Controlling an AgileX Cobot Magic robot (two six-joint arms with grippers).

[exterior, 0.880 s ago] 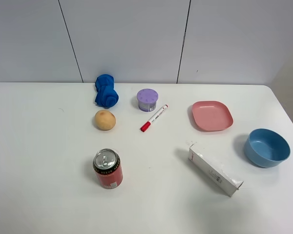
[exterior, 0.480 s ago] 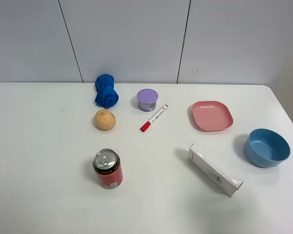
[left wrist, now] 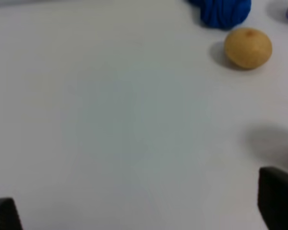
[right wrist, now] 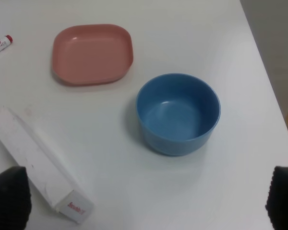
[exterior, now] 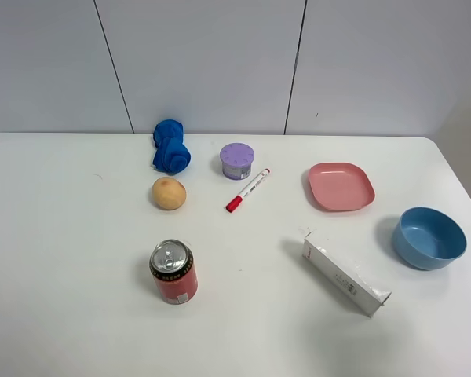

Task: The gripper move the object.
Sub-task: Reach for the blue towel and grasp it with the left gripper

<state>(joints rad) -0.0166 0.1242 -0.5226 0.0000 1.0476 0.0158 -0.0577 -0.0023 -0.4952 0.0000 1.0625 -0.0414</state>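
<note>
No arm shows in the exterior high view. My left gripper (left wrist: 139, 211) is open and empty above bare table; its dark fingertips (left wrist: 278, 196) show at the frame's corners. A tan round fruit (left wrist: 248, 47) and a blue cloth (left wrist: 223, 9) lie beyond it. My right gripper (right wrist: 144, 199) is open and empty, apart from a blue bowl (right wrist: 178, 113), a pink plate (right wrist: 92, 53) and a white box (right wrist: 36, 160). The exterior view also shows a red can (exterior: 173, 272), a red-capped marker (exterior: 247, 190) and a purple container (exterior: 237, 160).
The white table (exterior: 63, 259) ends at a grey panelled wall (exterior: 220, 63) at the back. Its right edge (exterior: 463, 177) runs close to the blue bowl (exterior: 429, 237). The white box (exterior: 345, 273) lies diagonally in front of the pink plate (exterior: 341, 186).
</note>
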